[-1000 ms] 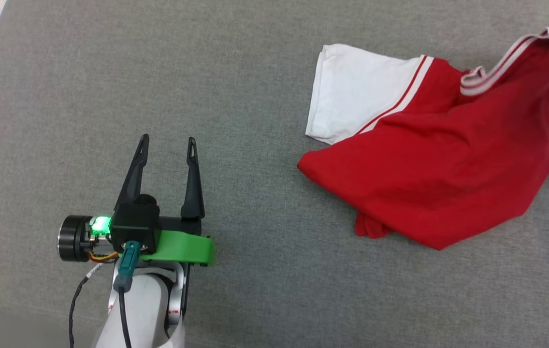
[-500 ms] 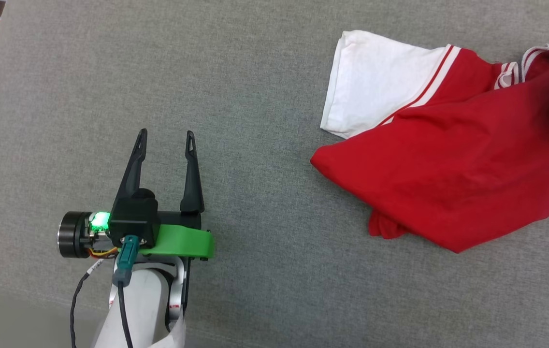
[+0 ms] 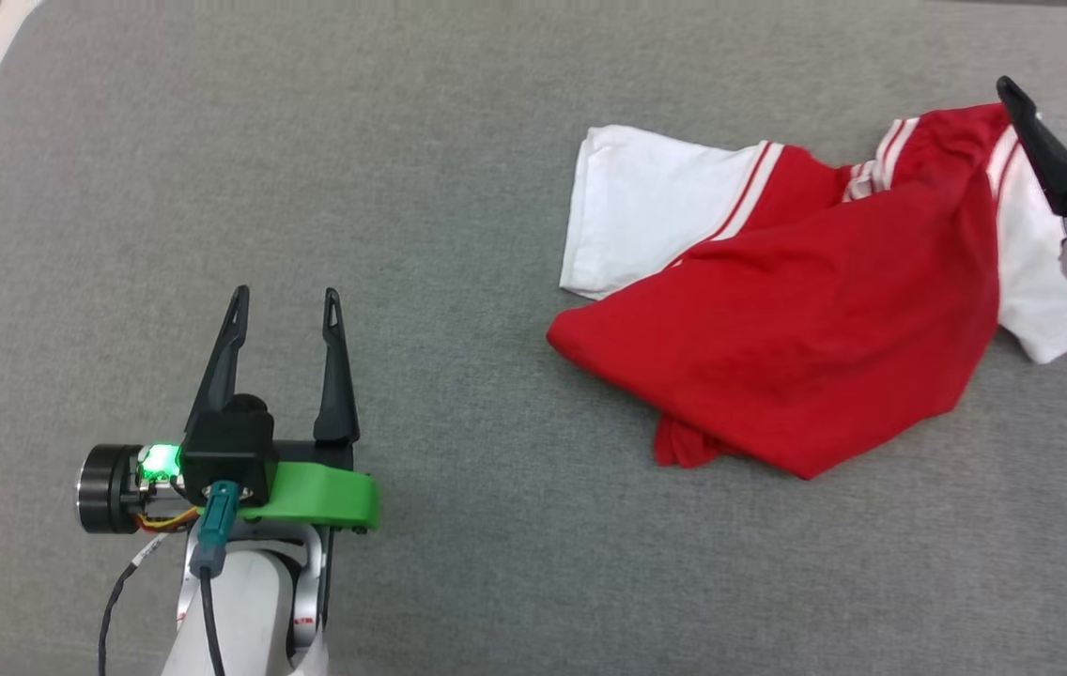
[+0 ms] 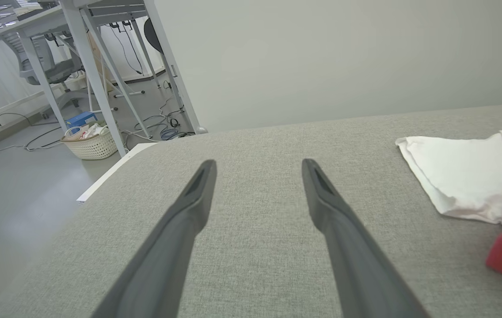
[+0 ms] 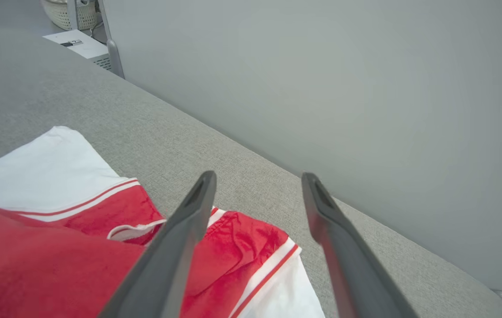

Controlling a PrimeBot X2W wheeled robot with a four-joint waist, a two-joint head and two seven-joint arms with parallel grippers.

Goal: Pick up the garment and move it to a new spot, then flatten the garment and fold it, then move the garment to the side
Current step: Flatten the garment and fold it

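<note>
The garment point(image 3: 806, 319) lies on the table point(image 3: 496, 141), right of left end effector point(image 3: 286, 295).

Left gripper point(image 3: 285, 299), lower left: fingers spread wide, pointing forward from a pale forearm point(image 3: 252, 620). Right gripper point(image 3: 1045, 64), far right: fingers parted, apparently empty.

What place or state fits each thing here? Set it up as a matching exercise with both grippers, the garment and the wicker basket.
1 left gripper
2 right gripper
3 garment
4 wicker basket

a crumpled on the grey surface
b open, at the garment's far right edge
c on the floor by a table leg
d open, over bare grey surface

Pairs: 1-d, 2-b, 3-a, 4-c
</note>
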